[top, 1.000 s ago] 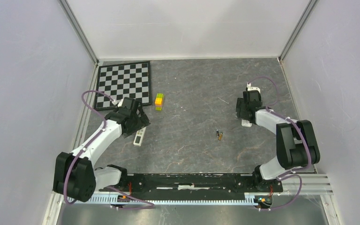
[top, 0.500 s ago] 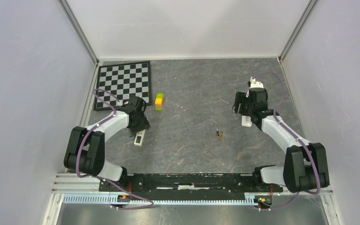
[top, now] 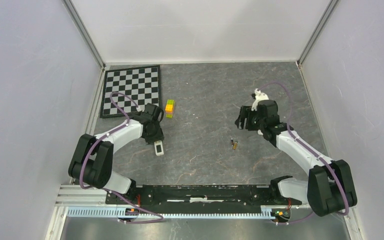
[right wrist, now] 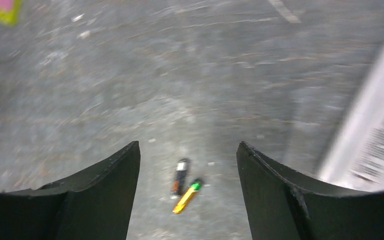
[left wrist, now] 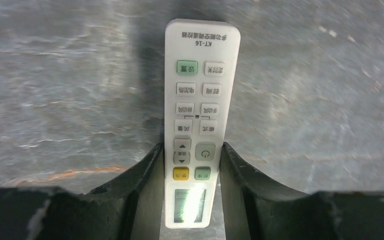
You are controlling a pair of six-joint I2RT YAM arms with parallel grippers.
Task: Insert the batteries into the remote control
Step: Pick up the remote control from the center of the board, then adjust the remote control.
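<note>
The white remote control (left wrist: pixel 200 115) lies face up with its buttons showing, and my left gripper (left wrist: pixel 192 147) is shut on it, one finger against each long side near the display end. From above, the remote control (top: pixel 158 148) sticks out toward the near edge from my left gripper (top: pixel 154 134). Two batteries (top: pixel 234 144) lie together mid-table: a dark one (right wrist: pixel 181 176) and a yellow one with a green tip (right wrist: pixel 186 196). My right gripper (right wrist: pixel 188 145) is open, hovering above and behind them with nothing between its fingers; from above it (top: pixel 243 122) sits up and right of the pair.
A white piece with a barcode label (right wrist: pixel 375 140) lies to the right of my right gripper. A yellow-green block (top: pixel 170 108) stands beside the checkerboard mat (top: pixel 132 89) at the back left. Grey walls enclose the table.
My left gripper has closed on the remote, which shifted right and turned. My right arm swung left, off the white piece and toward the batteries, staying open.
</note>
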